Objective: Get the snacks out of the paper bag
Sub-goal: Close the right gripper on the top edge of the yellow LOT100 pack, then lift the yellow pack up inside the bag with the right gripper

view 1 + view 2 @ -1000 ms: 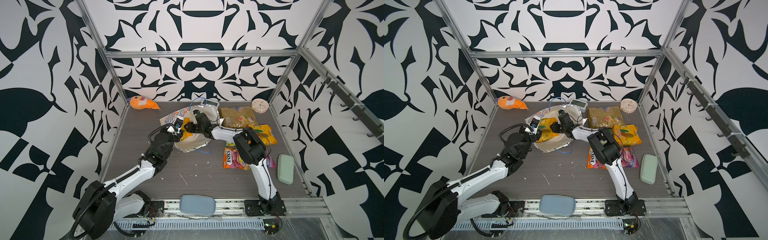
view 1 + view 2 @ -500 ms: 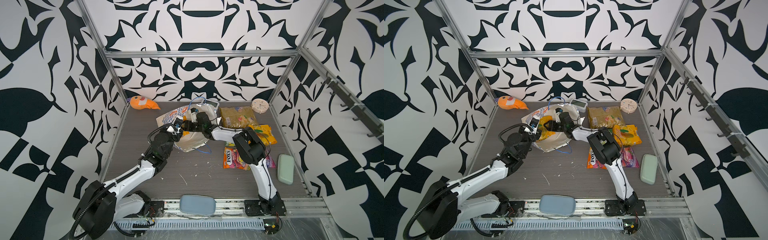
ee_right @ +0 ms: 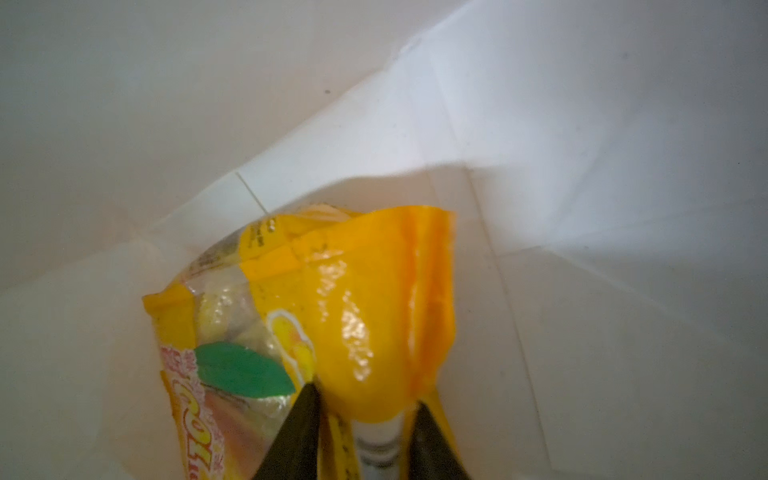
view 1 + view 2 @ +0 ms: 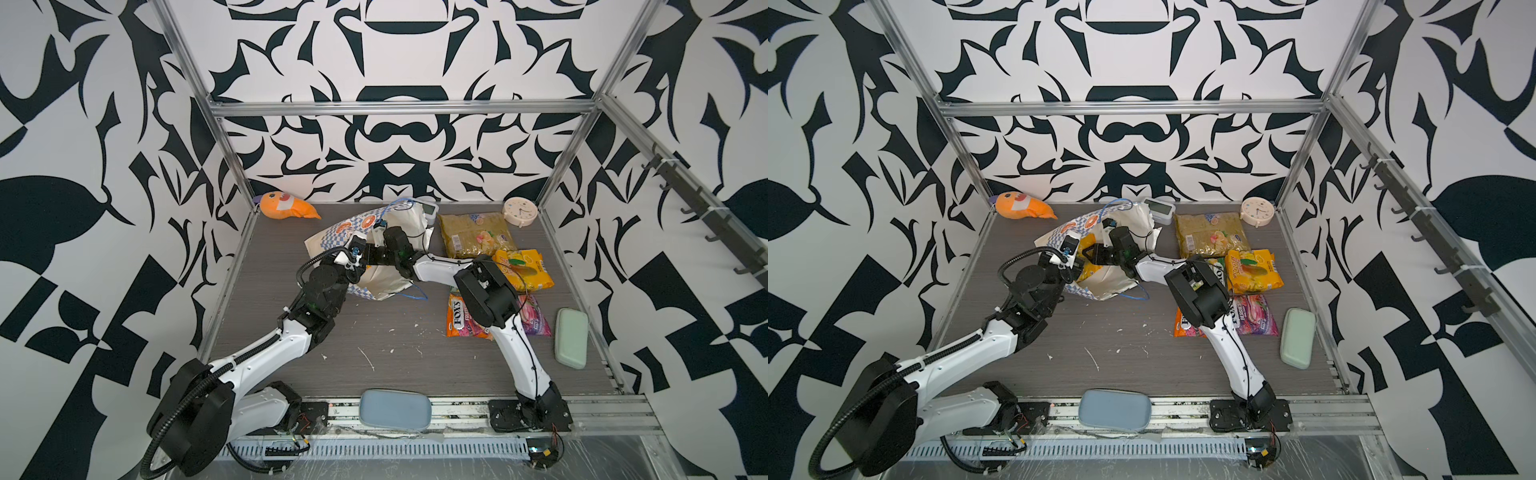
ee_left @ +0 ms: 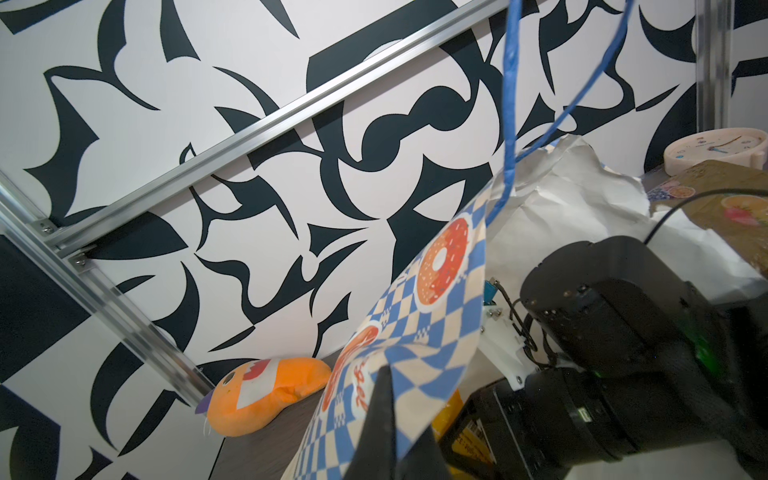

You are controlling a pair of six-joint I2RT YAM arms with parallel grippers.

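The paper bag (image 4: 401,222) lies tipped on its side at the back middle in both top views, mouth toward the arms. My left gripper (image 5: 399,432) is shut on the bag's checkered upper wall (image 5: 436,324) and holds the mouth up. My right gripper (image 3: 363,403) reaches inside the bag and is closing on a bulge of a yellow-orange mango snack (image 3: 374,291), which also shows at the mouth in a top view (image 4: 1088,270). Outside on the right lie an olive-gold snack (image 4: 473,235), a mango snack (image 4: 525,270), and orange (image 4: 459,316) and purple (image 4: 534,320) FOX'S snacks.
An orange plush toy (image 4: 286,205) lies at the back left. A small white digital clock (image 4: 430,208) and a round cream clock (image 4: 519,212) stand at the back. A mint case (image 4: 571,343) lies at the right edge, a blue case (image 4: 395,409) on the front rail.
The right gripper pushed further into the bag and began closing its jaws on the mango packet. The left gripper kept its hold on the bag wall, which shifted slightly.
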